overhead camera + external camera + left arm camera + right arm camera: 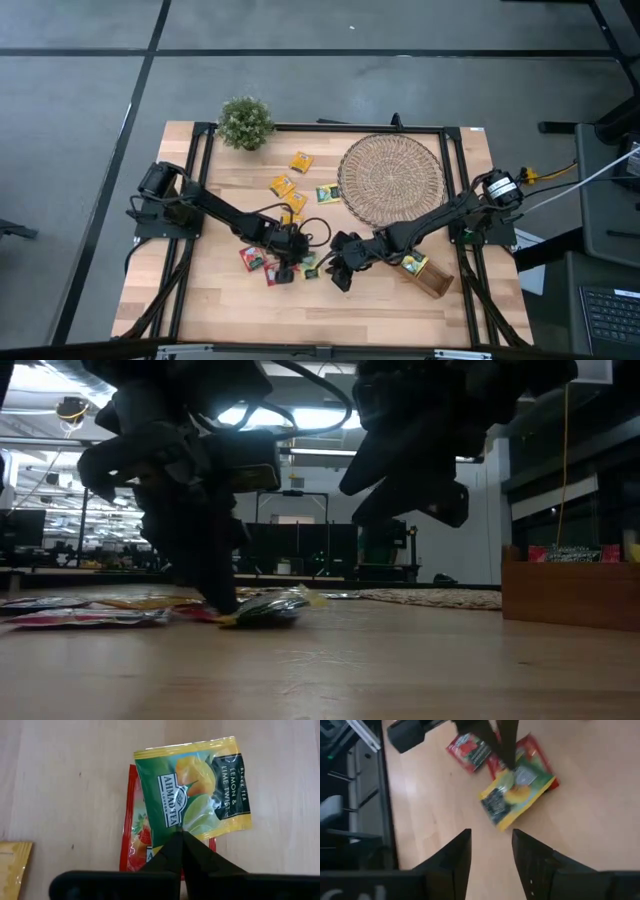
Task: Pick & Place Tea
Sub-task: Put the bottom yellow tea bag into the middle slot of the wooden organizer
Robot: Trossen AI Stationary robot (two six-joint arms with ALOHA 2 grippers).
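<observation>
1. Plainly, the left hand (pixel 182 840) has its fingers pressed together on the near edge of a green-and-yellow lemon-lime sachet (pixel 192 790), which lies on the bench (pixel 230 305) partly over a red sachet (pixel 132 837).
2. Risk: the pinch sits at the very rim of the wrapper. As I judge it, a lift could let the slick foil slide out, or the sachet could swing and fold.
3. Risk: because the green sachet overlaps the red one, the fingers may have caught both. From the left wrist view I cannot tell whether the red wrapper is in the grip too, so a double pick is possible.
4. Risk: the right hand (pixel 490 855), fingers spread and empty, hangs just beside the left one and faces the same sachet. Any move toward it could knock the two arms together or push the sachet out of the pinch.
5. Other tea remains loose on the bench: yellow sachets (pixel 283 185) near the woven mat (pixel 392 180), and a few already stand in the wooden tray (pixel 432 280).
6. The left wrist view best shows the overlap and the wrapper's print. The right wrist view shows the left fingers from outside, shut on the sachet.
7. From bench height, the low view shows the sachet's far edge curled up off the wood, which neither wrist view makes clear.
8. Overhead, the high view gives the spacing of both arms, mat and tray, but hides the grip itself.
</observation>
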